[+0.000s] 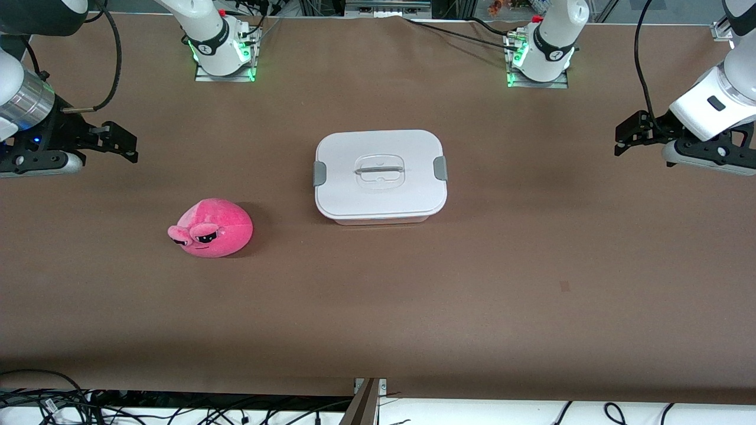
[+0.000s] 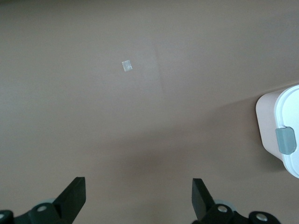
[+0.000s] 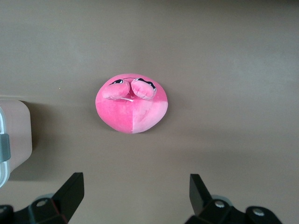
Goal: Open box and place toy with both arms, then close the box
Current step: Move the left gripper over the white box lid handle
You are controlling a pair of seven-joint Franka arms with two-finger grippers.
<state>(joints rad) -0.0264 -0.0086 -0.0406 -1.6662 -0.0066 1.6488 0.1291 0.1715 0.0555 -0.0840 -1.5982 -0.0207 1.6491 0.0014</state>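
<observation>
The box (image 1: 380, 175) sits shut at the table's middle, with its white lid on, grey clips at both ends and a clear centre handle. The pink plush toy (image 1: 211, 229) lies nearer the front camera than the box, toward the right arm's end. My right gripper (image 1: 121, 141) is open and empty, raised over bare table at the right arm's end; its wrist view shows the toy (image 3: 131, 104) and a box corner (image 3: 14, 140). My left gripper (image 1: 631, 133) is open and empty, raised over bare table at the left arm's end; its wrist view shows a box end (image 2: 281, 135).
The brown table (image 1: 472, 283) is bare around the box and the toy. A small pale tape patch (image 2: 126, 66) lies on the table in the left wrist view. Cables hang along the table's front edge.
</observation>
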